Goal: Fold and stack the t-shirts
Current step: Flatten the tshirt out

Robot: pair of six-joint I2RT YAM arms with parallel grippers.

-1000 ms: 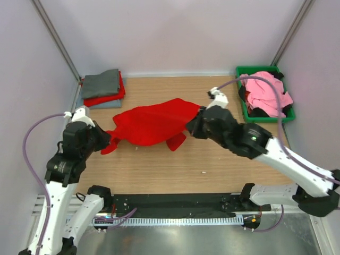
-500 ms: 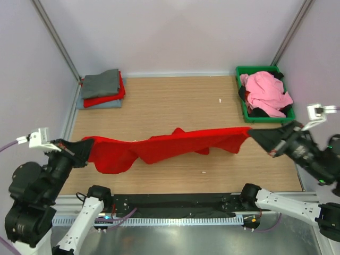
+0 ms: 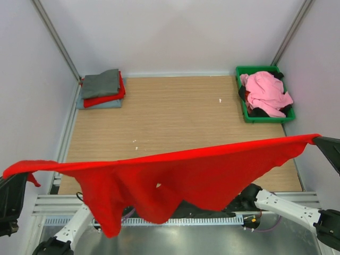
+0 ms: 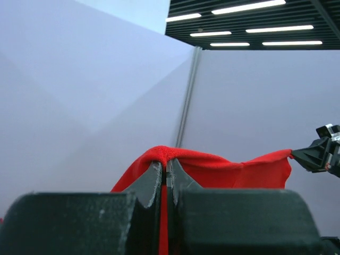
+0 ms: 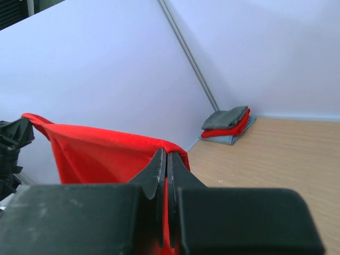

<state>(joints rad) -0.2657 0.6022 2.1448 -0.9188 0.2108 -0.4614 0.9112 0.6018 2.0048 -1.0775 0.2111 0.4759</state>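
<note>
The large bright red t-shirt (image 3: 175, 178) hangs stretched wide between my two grippers, high above the table's near edge. My left gripper (image 3: 11, 178) is shut on its left end, seen in the left wrist view (image 4: 166, 166). My right gripper (image 3: 320, 140) is shut on its right end, seen in the right wrist view (image 5: 166, 156). The cloth sags in the middle and lower left. A folded stack of grey, red and light blue-grey t-shirts (image 3: 102, 88) lies at the back left, also in the right wrist view (image 5: 228, 123). A pink t-shirt (image 3: 265, 93) and dark ones lie in the bin.
The green plastic bin (image 3: 246, 115) stands at the back right. Wooden tabletop (image 3: 175, 117) lies between stack and bin. Grey walls close in on both sides. The held shirt hides the arm bases and the near table edge.
Both grippers have lifted and moved outward and toward the camera. The red shirt has risen off the table and now hangs stretched out much wider and higher.
</note>
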